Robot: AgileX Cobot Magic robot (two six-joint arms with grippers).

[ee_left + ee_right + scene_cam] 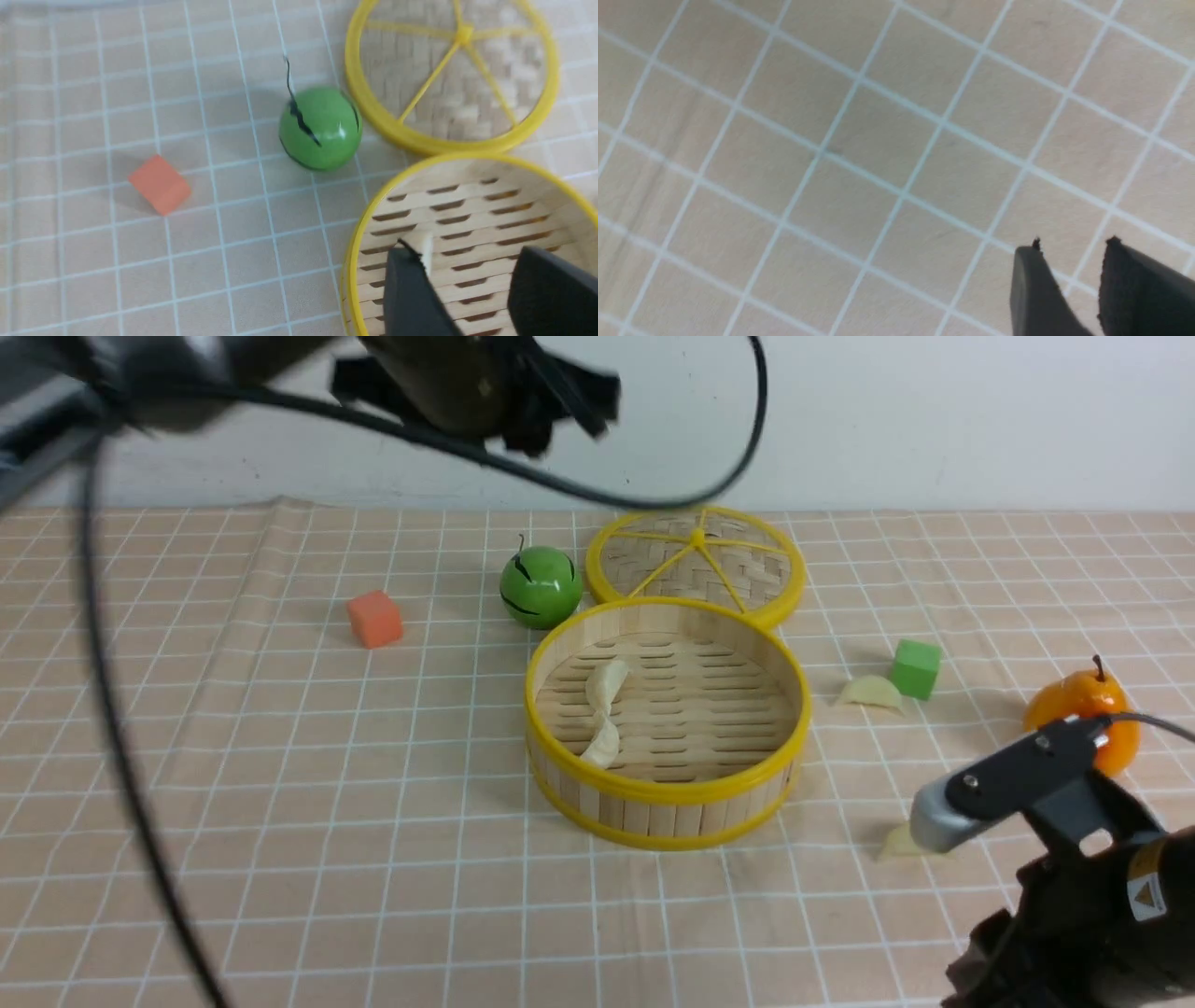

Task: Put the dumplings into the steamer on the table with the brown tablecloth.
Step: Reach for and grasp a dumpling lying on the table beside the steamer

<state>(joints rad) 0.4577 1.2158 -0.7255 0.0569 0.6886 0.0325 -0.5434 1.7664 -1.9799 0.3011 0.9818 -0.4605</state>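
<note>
The steamer (653,791) stands mid-table on the brown tablecloth (280,784). Two pale dumplings lie inside it near its left wall, one (607,684) above the other (602,745). A third dumpling (870,692) rests on the cloth beside the green cube. A fourth dumpling (898,843) lies partly hidden behind my right gripper (934,826), which hangs low with its jaws open and only cloth between them (1073,245). My left gripper (551,401) is raised high and blurred. It is open above the steamer floor (465,254), with one dumpling (426,246) peeking past a finger.
The flat woven lid (695,565) lies behind the steamer, touching its rim. A green ball-shaped fruit (540,585) sits at the steamer's back left and an orange cube (374,618) further left. A green cube (915,668) and an orange fruit (1083,714) are on the right. A black cable (121,728) loops down the left.
</note>
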